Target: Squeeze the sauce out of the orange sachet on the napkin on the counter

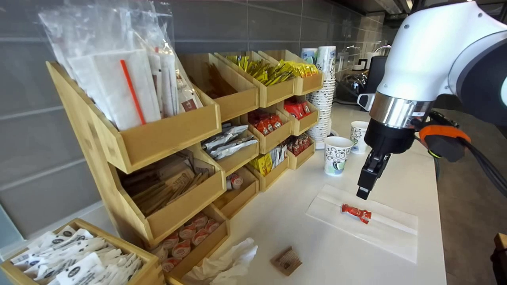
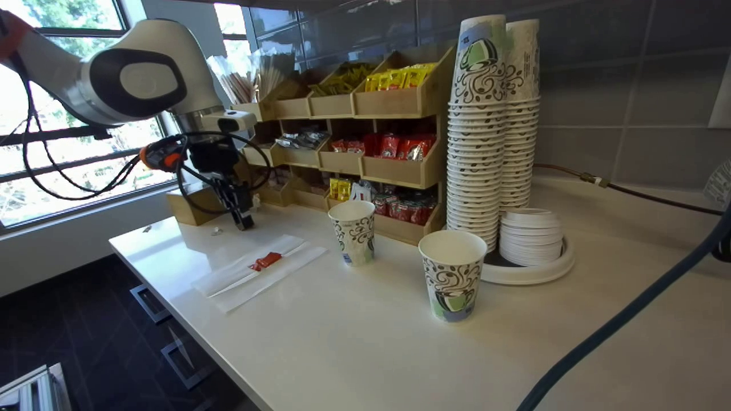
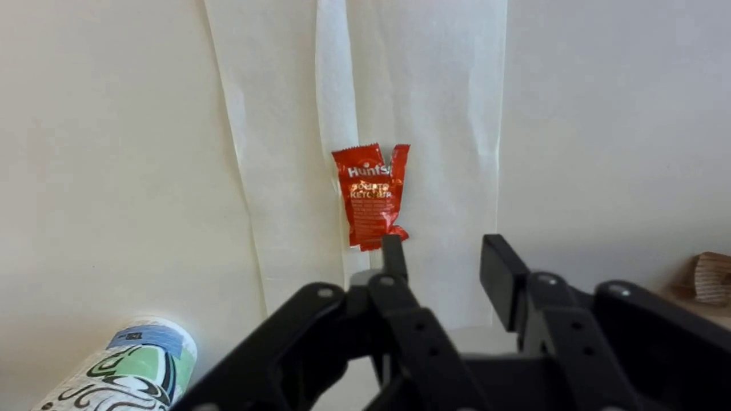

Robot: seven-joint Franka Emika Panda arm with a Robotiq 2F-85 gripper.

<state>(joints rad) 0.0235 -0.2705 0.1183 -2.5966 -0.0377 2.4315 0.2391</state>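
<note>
The orange sachet point(image 1: 356, 214) is a red-orange ketchup packet lying flat on the napkin point(image 1: 392, 241), which is spread on the off-white counter point(image 1: 309, 253). The sachet point(image 2: 265, 261) also shows on the napkin point(image 2: 243, 273) in an exterior view. In the wrist view the sachet point(image 3: 368, 197) has a tear or notch in its top edge and a crumpled lower corner. My gripper point(image 3: 442, 251) is open, with nothing between its fingers. In both exterior views my gripper point(image 1: 363, 194) point(image 2: 244, 224) hangs above the counter, apart from the sachet. I see no sauce on the napkin.
A tiered wooden rack point(image 1: 178, 130) of condiments stands along the wall. Two paper cups point(image 1: 338, 156) point(image 1: 359, 136) stand near the napkin, with tall cup stacks point(image 2: 477, 131) and lids point(image 2: 531, 237) behind. A brown packet point(image 1: 286, 261) and crumpled wrapper point(image 1: 227, 263) lie on the counter.
</note>
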